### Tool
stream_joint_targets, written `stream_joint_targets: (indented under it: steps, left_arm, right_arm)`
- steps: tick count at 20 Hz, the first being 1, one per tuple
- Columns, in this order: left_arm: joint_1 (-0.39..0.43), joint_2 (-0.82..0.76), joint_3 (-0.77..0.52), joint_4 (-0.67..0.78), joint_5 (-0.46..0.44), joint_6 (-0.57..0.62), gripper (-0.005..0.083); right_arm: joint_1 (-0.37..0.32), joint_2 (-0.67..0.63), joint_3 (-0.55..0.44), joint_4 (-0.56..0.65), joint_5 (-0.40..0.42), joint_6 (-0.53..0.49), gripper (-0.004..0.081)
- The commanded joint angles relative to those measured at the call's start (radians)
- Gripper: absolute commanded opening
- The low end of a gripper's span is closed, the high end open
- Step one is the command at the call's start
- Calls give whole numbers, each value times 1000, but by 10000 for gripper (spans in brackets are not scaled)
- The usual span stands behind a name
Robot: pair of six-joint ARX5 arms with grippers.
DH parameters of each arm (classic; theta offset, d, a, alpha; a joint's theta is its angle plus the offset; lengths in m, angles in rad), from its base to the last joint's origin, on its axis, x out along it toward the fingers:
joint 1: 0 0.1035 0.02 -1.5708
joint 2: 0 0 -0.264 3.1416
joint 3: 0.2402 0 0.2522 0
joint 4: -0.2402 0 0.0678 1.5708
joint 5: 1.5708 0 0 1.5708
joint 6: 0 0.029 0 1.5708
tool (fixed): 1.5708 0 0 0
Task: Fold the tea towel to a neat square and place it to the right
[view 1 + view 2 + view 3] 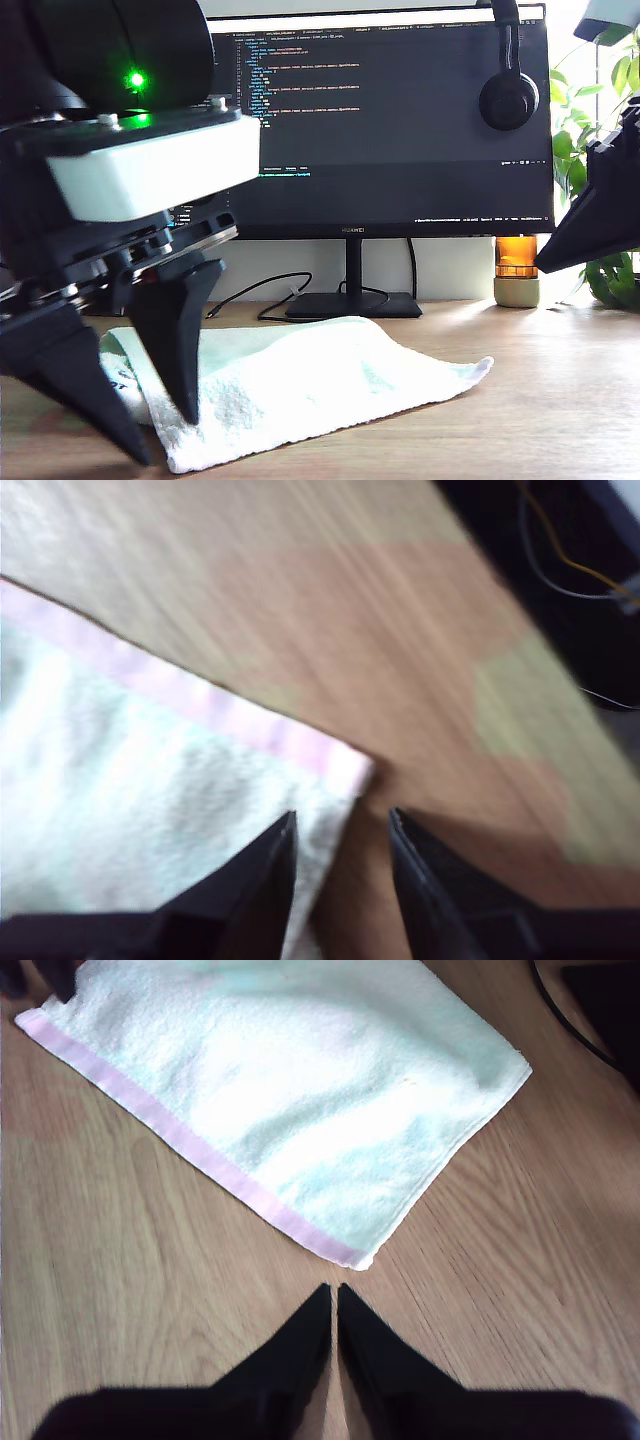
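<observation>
The tea towel (320, 370) lies spread on the wooden table, pale mint with a pink band along one edge (190, 1145). My first gripper (164, 440) stands open at the towel's near corner on the exterior view's left. In the blurred first wrist view its jaws (342, 815) straddle the pink-edged corner (345, 770), one finger over the cloth (120, 810) and one over bare wood. Nothing is clamped. My second gripper (333, 1288) is shut and empty, a little short of another towel corner (365, 1258). It hangs above the table at the exterior view's right (545, 265).
A monitor (380, 120) on a stand rises behind the towel, with headphones (508, 95) hung on its top corner. An amber jar (517, 270) and a leafy plant (600, 150) are at the exterior view's right. Cables (260, 295) trail behind. Bare tabletop (560, 400) lies right of the towel.
</observation>
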Motion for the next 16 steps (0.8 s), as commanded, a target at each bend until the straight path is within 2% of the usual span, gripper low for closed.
stream_joint_targets:
  steps: [1,6,9,10,12,16]
  left_arm:
    - [1,18,-9,11,21,5,256]
    - [-6,18,-9,-55,56,-68,256]
    - [-6,18,-9,-41,35,-238,251]
    - [-8,18,-9,-21,30,-261,251]
    - [-11,17,-5,1,22,-399,251]
    - [-24,18,-3,-30,50,-536,251]
  right_arm:
    - [5,1,10,4,0,3,-11]
    - [5,1,10,9,0,3,-11]
    - [5,1,10,18,0,3,-11]
    - [5,1,10,19,0,3,-11]
    - [5,1,10,19,0,8,-11]
    - [5,1,10,37,5,28,-11]
